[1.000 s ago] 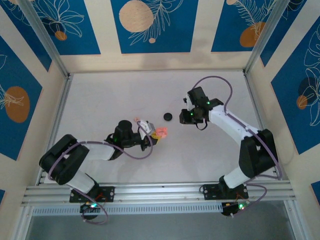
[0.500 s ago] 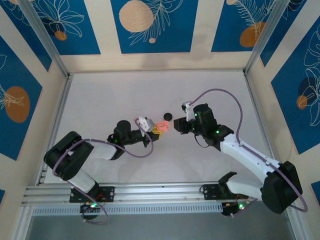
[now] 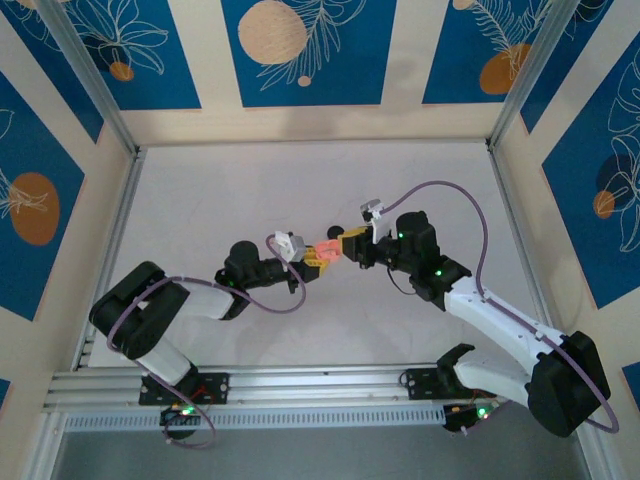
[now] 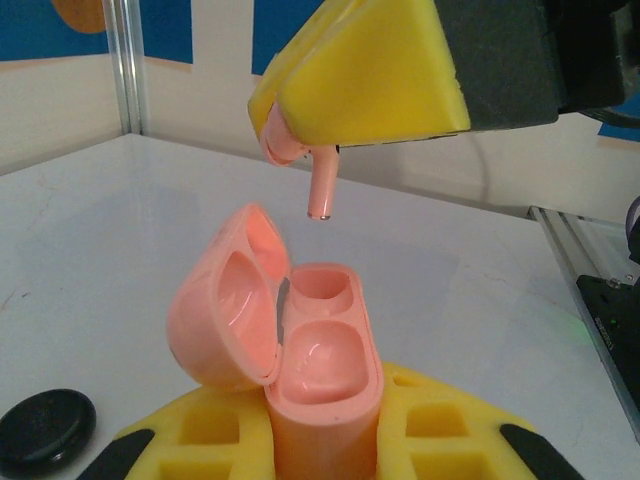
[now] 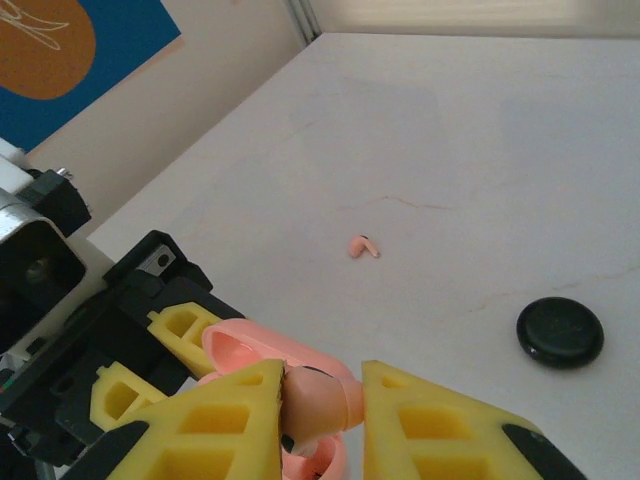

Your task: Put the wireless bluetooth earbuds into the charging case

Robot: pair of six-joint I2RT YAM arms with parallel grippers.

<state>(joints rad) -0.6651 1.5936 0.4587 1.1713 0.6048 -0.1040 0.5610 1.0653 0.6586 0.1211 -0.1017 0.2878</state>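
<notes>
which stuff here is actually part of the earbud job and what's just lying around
Part of the job:
charging case, lid open, in the left claw
pink earbud in the right claw, just above it
second earbud loose on the table

Lying about:
black round disc on the table

We record the charging case (image 4: 325,372) and the pink earbud (image 4: 322,188) as smooth glossy plastic, the yellow fingers (image 4: 370,70) as matt moulded plastic, and the table (image 4: 120,230) as a smooth matt surface.
</notes>
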